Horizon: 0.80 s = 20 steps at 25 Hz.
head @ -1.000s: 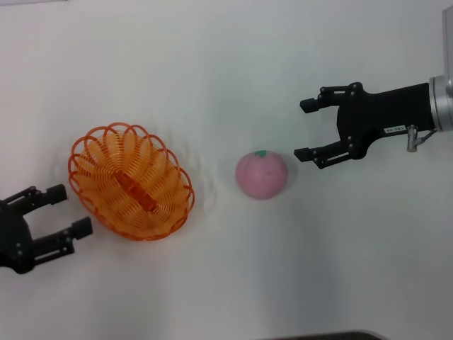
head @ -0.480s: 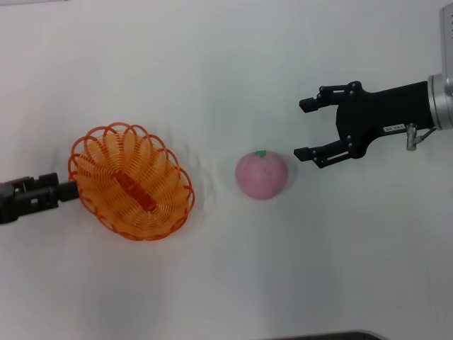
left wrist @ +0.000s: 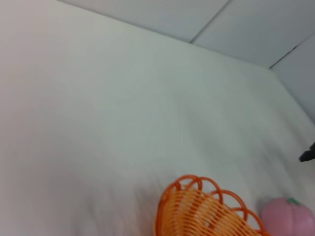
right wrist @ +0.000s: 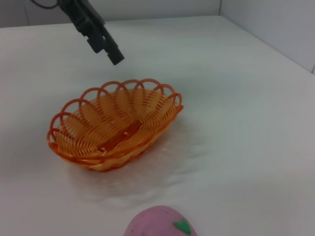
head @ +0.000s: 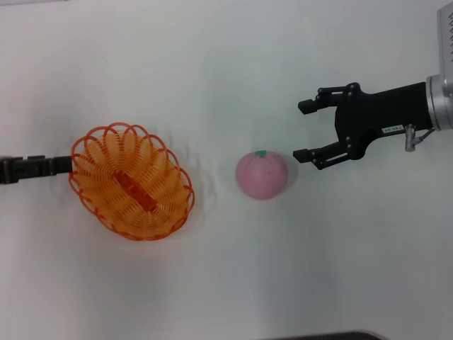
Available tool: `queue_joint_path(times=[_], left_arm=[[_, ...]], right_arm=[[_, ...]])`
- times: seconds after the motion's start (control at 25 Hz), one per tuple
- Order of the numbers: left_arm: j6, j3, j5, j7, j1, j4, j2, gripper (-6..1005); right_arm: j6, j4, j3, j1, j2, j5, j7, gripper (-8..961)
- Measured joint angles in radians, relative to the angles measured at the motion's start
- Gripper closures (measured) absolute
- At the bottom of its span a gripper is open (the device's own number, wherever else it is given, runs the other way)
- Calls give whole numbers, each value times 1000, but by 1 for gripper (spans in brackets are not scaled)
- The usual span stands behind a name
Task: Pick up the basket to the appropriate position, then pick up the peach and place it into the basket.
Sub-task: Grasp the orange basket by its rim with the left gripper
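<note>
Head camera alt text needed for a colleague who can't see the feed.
On a white table, the orange basket sits left of centre, with the left pincer reaching in level at its left rim. The pink peach lies apart to the basket's right; the right pincer hovers open just beyond the peach, not touching it.

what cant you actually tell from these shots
- Left gripper, head view: seen edge-on at the basket rim, so open or shut is unclear; contact too.
- Peach, right wrist view: cut off by the frame edge.
- Right gripper: absent from its own wrist view.
</note>
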Motion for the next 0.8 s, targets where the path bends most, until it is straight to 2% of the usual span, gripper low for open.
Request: queue_joint_path(times=[0.28, 0.6, 0.8], left_arm=[[-93, 131, 58, -71, -42, 54, -4, 189], [-175, 216, 119, -88, -95, 80, -17, 189], [-223, 323, 154, -91, -129, 83, -18, 189]], right_arm=[[-2, 0, 0, 5, 1, -3, 1, 31], [-1, 0, -2, 8, 2, -3, 3, 31], [0, 0, -1, 14, 1, -5, 3, 32]])
